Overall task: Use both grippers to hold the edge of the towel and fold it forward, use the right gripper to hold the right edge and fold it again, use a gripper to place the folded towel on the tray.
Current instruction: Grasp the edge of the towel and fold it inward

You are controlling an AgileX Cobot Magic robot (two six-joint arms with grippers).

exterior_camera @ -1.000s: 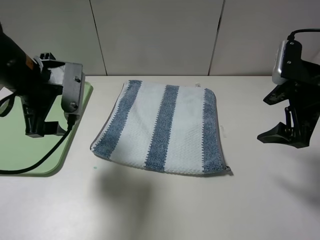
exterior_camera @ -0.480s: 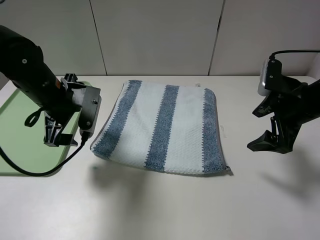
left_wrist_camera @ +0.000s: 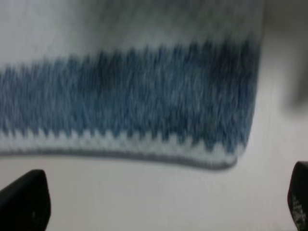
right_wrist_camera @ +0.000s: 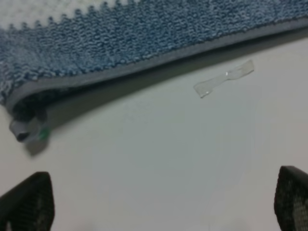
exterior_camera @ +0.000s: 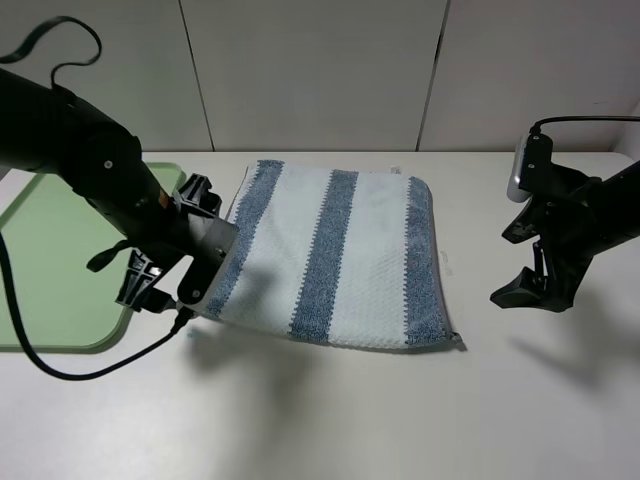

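The worktop (exterior_camera: 330, 420) is a plain off-white surface, bare and open along its near edge and backed by pale wall panels. The towel (exterior_camera: 330, 255) lies flat in the middle of it, closer to the far edge than to the near one. Its blue and white stripes run from near to far, and the whole cloth is turned slightly, so its near right corner reaches furthest toward the near edge. The tray (exterior_camera: 40, 250) sits at the worktop's left edge, just beside the towel's left side and with nothing on it.

The left gripper (exterior_camera: 160, 295) hangs at the towel's near left corner with its jaws spread wide. In its wrist view that corner and the outer blue stripe lie straight ahead between the two fingertips, and nothing is pinched yet. The right gripper (exterior_camera: 535, 285) is also spread and empty. It stands over bare worktop off the towel's right side, clearly apart from the cloth, with the towel lying to its left.

The left arm is therefore the nearer one and seems almost in place for a grip. The right arm probably has to travel inward to the near right corner before both can lift together.

The grey hem (right_wrist_camera: 144, 65) runs along the right border and looks thick and layered, which should give the fingers something to catch. A small scrap of clear tape (right_wrist_camera: 224, 77) lies on the worktop just beside that border.
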